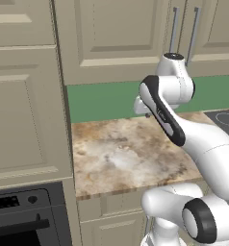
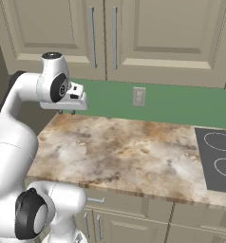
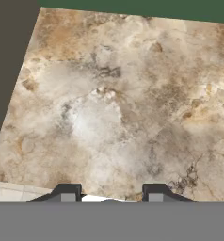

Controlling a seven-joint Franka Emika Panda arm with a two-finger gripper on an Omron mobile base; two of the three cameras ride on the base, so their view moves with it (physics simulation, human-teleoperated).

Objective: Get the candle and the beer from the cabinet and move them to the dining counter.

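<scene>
stone: beige-brown marbled worktop [image 3: 123, 108] right under me, bare where i'm looking, with a black cooktop [image 2: 219, 159] at its right end
my gripper [image 3: 109, 194]: hanging above the left part of that worktop, pointing down at it, well clear of the surface
jaws: spread apart with a gap between the two tips, nothing pinched in there
cabinet [image 2: 134, 33]: beige panelled doors up on the wall above the worktop, both shut, long grey bar handles [image 2: 92, 31] side by side
candle and beer: can't spot either one, doors are closed so no clue
wall: green strip behind the worktop with a white socket plate [image 2: 139, 97]
oven: black one [image 1: 22, 216] in the tall beige unit off to my left
</scene>
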